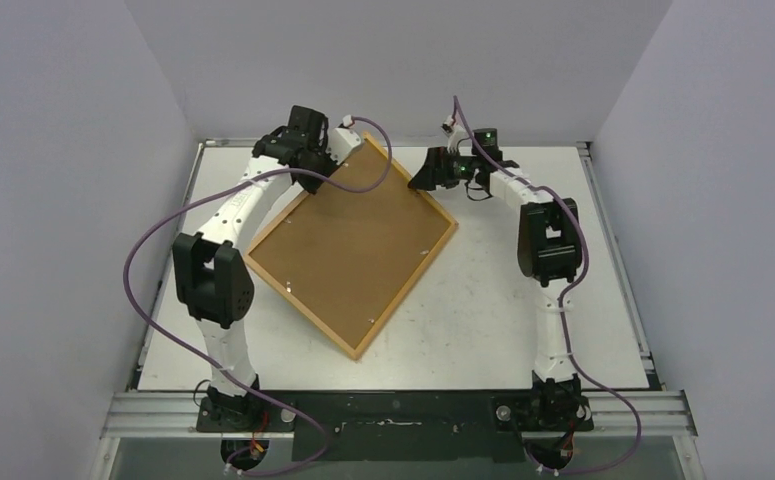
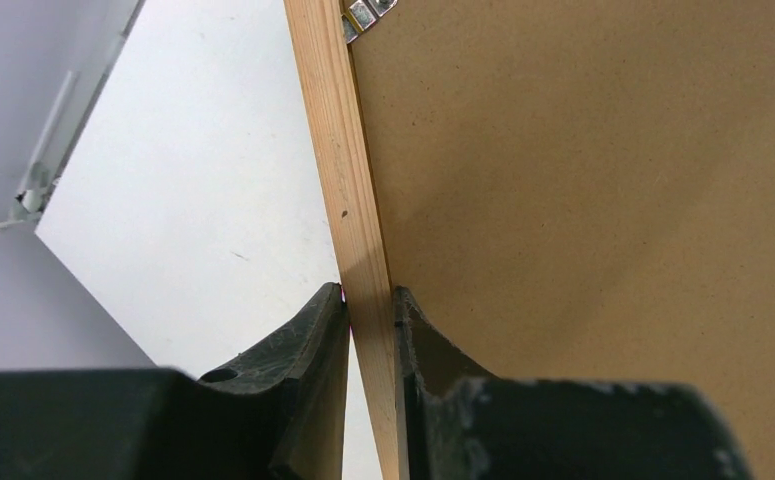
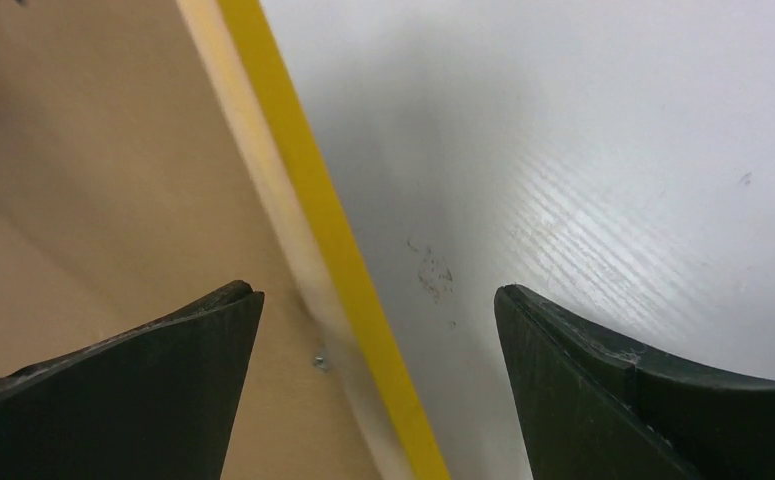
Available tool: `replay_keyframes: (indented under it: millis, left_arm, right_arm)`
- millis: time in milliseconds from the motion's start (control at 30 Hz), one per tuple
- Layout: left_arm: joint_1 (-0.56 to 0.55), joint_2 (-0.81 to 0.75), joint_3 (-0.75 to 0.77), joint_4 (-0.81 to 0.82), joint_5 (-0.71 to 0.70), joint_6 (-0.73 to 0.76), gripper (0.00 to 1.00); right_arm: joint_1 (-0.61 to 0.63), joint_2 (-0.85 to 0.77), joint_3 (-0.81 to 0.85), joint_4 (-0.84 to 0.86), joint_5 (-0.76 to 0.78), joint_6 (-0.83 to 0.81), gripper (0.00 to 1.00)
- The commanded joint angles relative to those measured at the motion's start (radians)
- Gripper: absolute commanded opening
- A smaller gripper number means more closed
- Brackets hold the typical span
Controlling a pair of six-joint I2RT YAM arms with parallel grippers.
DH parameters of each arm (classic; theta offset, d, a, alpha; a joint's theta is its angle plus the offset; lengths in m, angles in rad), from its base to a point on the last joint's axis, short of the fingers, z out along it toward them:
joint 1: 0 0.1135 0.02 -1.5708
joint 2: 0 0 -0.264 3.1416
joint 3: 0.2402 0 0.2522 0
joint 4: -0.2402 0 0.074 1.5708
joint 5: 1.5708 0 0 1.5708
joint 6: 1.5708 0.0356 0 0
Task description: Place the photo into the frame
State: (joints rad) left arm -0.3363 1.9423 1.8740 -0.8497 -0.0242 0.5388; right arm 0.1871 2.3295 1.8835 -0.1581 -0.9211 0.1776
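The frame (image 1: 405,293) is held back-up, its far side raised off the table, its pale wood rim around a brown backing panel (image 1: 353,240). My left gripper (image 1: 315,178) is shut on the frame's far-left rail; in the left wrist view the fingers (image 2: 371,300) pinch the wood rail (image 2: 348,180) beside the panel (image 2: 583,200). My right gripper (image 1: 418,180) is open over the frame's far-right edge. In the right wrist view its jaws (image 3: 378,295) stand wide apart, with the yellow edge (image 3: 303,170) between them. The photo is not in view.
Small metal tabs (image 2: 368,14) hold the panel at the rim. The white table (image 3: 613,150) ends in a metal rail (image 1: 603,200) on the right. Grey walls enclose the far and side edges.
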Motion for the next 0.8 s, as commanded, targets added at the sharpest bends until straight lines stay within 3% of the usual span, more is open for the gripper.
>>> replay_keyframes:
  millis: [0,167,233,500,767]
  left_arm:
    - [-0.012,-0.099,0.002,0.059,-0.019,0.079,0.0]
    - [-0.021,-0.095,-0.002,0.063,-0.014,0.087,0.0]
    - [-0.023,-0.096,-0.009,0.072,-0.014,0.092,0.0]
    - [-0.024,-0.091,-0.017,0.095,-0.021,0.111,0.0]
    - [-0.031,-0.081,-0.008,0.106,-0.015,0.11,0.0]
  right_arm:
    - [-0.011,0.063,0.066,0.164,-0.164,0.105,0.9]
    - [-0.015,0.135,0.099,0.378,-0.247,0.283,0.9]
    - [-0.015,0.149,0.077,0.547,-0.284,0.393,0.9]
    - [-0.005,0.317,0.104,1.287,-0.396,1.057,0.9]
    - [0.022,0.311,0.056,1.355,-0.426,1.128,0.91]
